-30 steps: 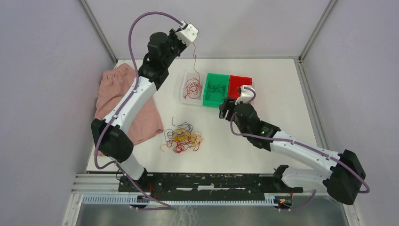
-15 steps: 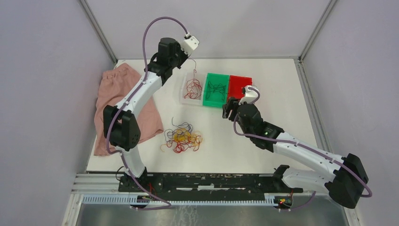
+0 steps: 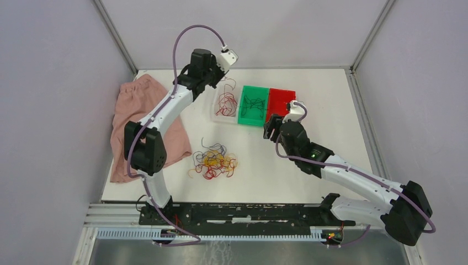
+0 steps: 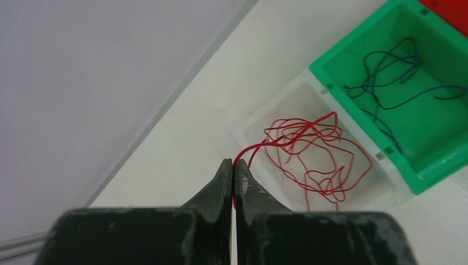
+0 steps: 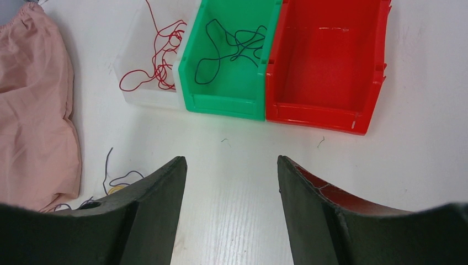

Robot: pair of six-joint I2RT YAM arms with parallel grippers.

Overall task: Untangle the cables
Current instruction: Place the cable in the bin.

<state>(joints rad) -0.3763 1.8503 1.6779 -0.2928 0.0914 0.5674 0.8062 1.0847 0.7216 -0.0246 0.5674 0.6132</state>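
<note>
Left gripper (image 4: 234, 171): fingers pressed together, pinching the end of a red cable (image 4: 309, 149). From the tips the cable arcs forward and to the right, into the clear bin (image 4: 274, 100) just ahead of the fingers. Most of its length lies there in loose loops on the bin floor. Can't tell whether more than one red strand is in those loops.

Green bin (image 4: 346, 51) is further right of the left fingertips, touching the clear bin's side. Dark blue cables (image 4: 386, 83) lie curled inside it.

Right gripper (image 5: 230, 160): fingers spread wide, nothing between them, hanging over bare table (image 5: 243, 182). Ahead of these fingers the three bins sit in a row, side walls touching. The green one is straight ahead, the clear one ahead-left and the red bin (image 5: 325, 66) ahead-right. A pink cloth (image 5: 33, 94) lies well off to the left of the left finger.

The main tangle of cables (image 3: 213, 163), red, yellow-orange and dark strands mixed, lies on the table well apart from both grippers. It is behind and to the left of the right fingers, toward the arm bases. In the right wrist view only a few of its loose strands show, low beside the left finger. It is far behind the left fingertips, not touching either gripper.
</note>
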